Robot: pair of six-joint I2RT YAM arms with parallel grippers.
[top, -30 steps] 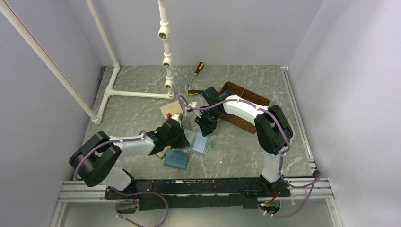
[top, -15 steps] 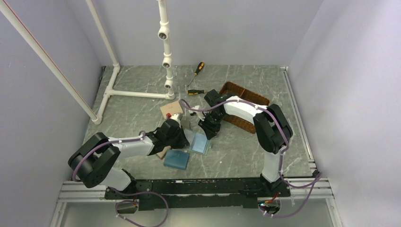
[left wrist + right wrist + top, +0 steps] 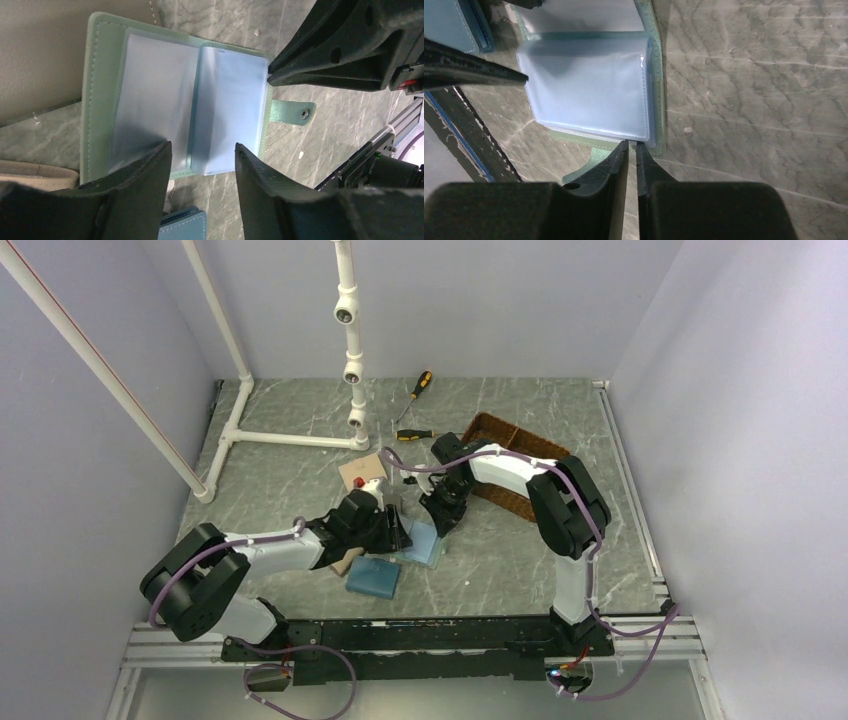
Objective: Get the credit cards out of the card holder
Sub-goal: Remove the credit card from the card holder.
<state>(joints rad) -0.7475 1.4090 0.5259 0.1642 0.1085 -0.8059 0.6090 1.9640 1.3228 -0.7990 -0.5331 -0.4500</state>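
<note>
We are hovering the left gripper (image 3: 202, 147), half-open and empty, over the open card holder (image 3: 150, 90), the nearly closed right gripper (image 3: 632, 145) touching its edge.

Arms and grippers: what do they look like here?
The left arm and right arm have white links, black joint housings, and purple cables tied along them. The left gripper and right gripper are matte black, each with two tapering wedge fingers.

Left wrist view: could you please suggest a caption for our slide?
Open left gripper hovers over the unfolded card holder; right gripper meets its tab-side edge.
</note>
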